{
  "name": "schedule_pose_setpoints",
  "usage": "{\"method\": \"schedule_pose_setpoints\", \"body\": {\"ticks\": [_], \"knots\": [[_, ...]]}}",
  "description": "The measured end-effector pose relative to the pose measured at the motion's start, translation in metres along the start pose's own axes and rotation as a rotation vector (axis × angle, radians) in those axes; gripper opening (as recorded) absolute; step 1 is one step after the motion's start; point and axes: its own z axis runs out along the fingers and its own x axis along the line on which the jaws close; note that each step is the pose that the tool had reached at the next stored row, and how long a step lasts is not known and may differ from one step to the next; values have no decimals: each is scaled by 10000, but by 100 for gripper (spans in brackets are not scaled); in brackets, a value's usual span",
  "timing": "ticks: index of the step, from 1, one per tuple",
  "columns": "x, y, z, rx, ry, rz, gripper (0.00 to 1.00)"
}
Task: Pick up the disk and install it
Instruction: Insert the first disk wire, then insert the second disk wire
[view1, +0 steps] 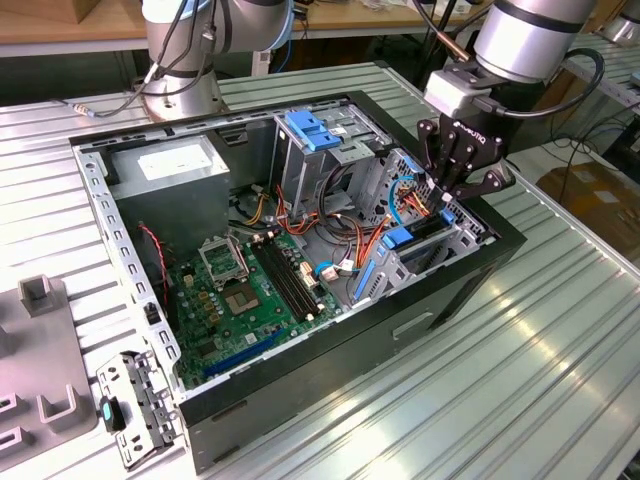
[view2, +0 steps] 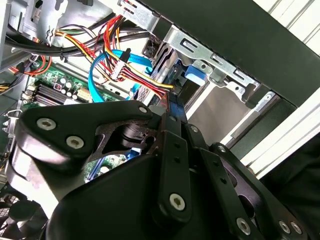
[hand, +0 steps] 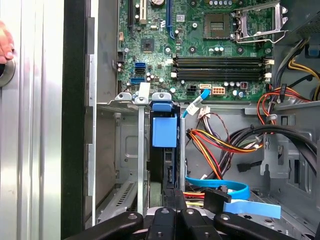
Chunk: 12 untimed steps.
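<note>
Over the front drive cage (view1: 440, 235) of the open PC case (view1: 330, 350), the gripper (view1: 447, 200) hung w/ its fingers (hand: 167, 200) drawn nearly together. They looked closed near the top edge of the disk (hand: 167, 165), tho their tips were partly hidden in both wrist views. The disk stood on edge, already part-way down in a cage slot, w/ thin metal walls close on both sides. One of its blue rails (hand: 164, 132) showed at the far end of the slot.

Just beside the slot ran a bundle of red, yellow & orange cables (hand: 220, 145) and a flat blue ribbon cable (hand: 220, 182). Beyond the cage lay the green motherboard (hand: 200, 55). The case sat on a ribbed metal table (view1: 540, 360), and a person's fingertip (hand: 4, 42) rested near the table's edge.

Handling, as a guess: the disk is stiff, fairly heavy for its size, w/ smooth metal faces that could slip. It's also shock-sensitive, so no dropping or forcing. Best hold is probably across the two flat faces near the middle of the exposed edge. That keeps it square to the slot so the plastic rails don't bind.
</note>
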Motion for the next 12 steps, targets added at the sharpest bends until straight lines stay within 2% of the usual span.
{"method": "schedule_pose_setpoints", "body": {"ticks": [12], "knots": [[0,0,0,0,2,0,11]]}}
